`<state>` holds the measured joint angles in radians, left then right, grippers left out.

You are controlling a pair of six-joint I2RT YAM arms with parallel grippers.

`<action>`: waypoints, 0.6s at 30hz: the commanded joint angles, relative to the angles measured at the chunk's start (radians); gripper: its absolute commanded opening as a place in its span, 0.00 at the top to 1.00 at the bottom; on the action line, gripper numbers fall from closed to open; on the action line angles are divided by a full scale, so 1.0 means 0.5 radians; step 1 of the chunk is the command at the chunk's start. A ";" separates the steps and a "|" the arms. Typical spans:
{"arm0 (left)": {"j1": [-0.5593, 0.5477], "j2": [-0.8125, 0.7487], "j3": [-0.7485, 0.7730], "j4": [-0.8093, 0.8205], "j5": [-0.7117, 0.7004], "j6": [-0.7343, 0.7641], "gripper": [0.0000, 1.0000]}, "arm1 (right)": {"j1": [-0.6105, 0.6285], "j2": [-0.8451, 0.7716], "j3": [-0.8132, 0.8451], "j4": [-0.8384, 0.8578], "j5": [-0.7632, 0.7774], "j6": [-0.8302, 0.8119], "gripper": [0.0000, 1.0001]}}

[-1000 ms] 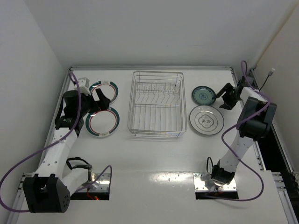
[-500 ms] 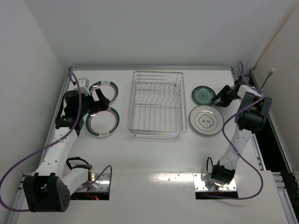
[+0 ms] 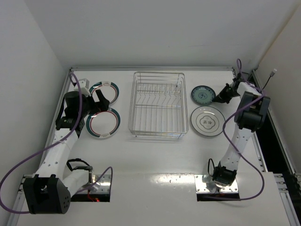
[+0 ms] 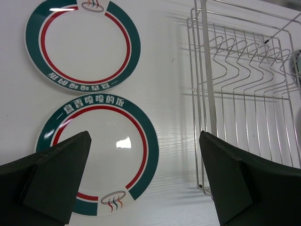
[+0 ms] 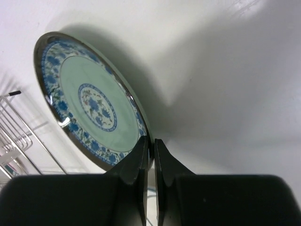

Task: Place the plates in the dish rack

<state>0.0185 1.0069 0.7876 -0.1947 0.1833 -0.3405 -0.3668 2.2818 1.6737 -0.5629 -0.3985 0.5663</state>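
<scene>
Overhead view: I count 4 plates, 1 rack [image 3: 132,104], 2 arms. The rack sits mid-table [image 3: 155,165]. Left of it are 2 teal-rimmed plates, the far one [image 3: 112,86] and the near one [image 3: 102,125], just beside each other. Right of it are the small blue plate [image 3: 202,94], further back, and the big white plate [image 3: 207,121] nearer me. All 4 plates are outside the rack.

Left gripper [image 3: 99,100] hangs over the gap between the teal pair and covers part of the far one. From overhead I can't judge its fingers. Left wrist cam settles it: fingers spread wide, touching nothing, with the near plate framed below. That cam also shows the red ring and lettering on both plates, and the rack's upright prongs at right.

Right gripper [image 3: 219,97] sits at the small plate's right edge; overhead is too coarse to read the grip. Right wrist cam shows the fingers pressed nearly together, pinching that plate's rim. The rim on that side appears raised, with dark shadow beneath. The blue floral pattern and pale green centre show clearly there. A corner of rack wire is visible lower left.
</scene>
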 commanded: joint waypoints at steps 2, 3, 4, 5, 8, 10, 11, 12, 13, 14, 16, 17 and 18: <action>-0.016 -0.001 0.042 0.024 -0.020 0.040 0.00 | 0.003 -0.320 -0.046 0.027 0.177 -0.059 1.00; -0.016 -0.001 0.042 0.024 -0.020 0.040 0.00 | 0.022 -0.454 -0.046 0.027 0.226 -0.059 1.00; -0.016 0.020 0.042 0.024 -0.020 0.040 0.00 | 0.022 -0.522 -0.046 0.046 0.248 -0.059 1.00; -0.016 0.020 0.042 0.024 -0.020 0.040 0.00 | 0.067 -0.593 -0.028 0.046 0.281 -0.059 1.00; -0.016 0.042 0.042 0.024 -0.020 0.040 0.00 | 0.169 -0.902 0.021 0.046 0.511 -0.059 1.00; -0.016 0.042 0.042 0.024 -0.020 0.040 0.00 | 0.233 -0.961 0.021 0.067 0.612 -0.059 1.00; -0.016 0.042 0.042 0.024 -0.020 0.040 0.00 | 0.300 -1.062 0.000 0.092 0.701 -0.059 1.00; -0.016 0.042 0.042 0.024 -0.020 0.040 0.00 | 0.337 -1.106 0.000 0.113 0.750 -0.059 1.00; -0.016 0.042 0.042 0.024 -0.020 0.040 0.00 | 0.374 -1.139 0.000 0.113 0.784 -0.080 1.00; -0.016 0.060 0.042 0.024 -0.002 0.040 0.00 | 0.414 -1.191 0.000 0.113 0.848 -0.105 1.00; -0.016 0.060 0.042 0.024 -0.002 0.040 0.00 | 0.558 -1.210 0.018 0.067 0.938 -0.135 1.00; -0.016 0.060 0.042 0.024 -0.002 0.040 0.00 | 0.613 -1.244 0.018 0.049 1.029 -0.154 1.00; -0.016 0.060 0.042 0.024 -0.002 0.022 0.00 | 0.729 -1.290 -0.024 0.076 1.082 -0.154 1.00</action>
<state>0.0185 1.0367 0.7876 -0.1974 0.1761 -0.3405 -0.0803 1.6592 1.6669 -0.5323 0.0139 0.5186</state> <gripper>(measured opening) 1.000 0.021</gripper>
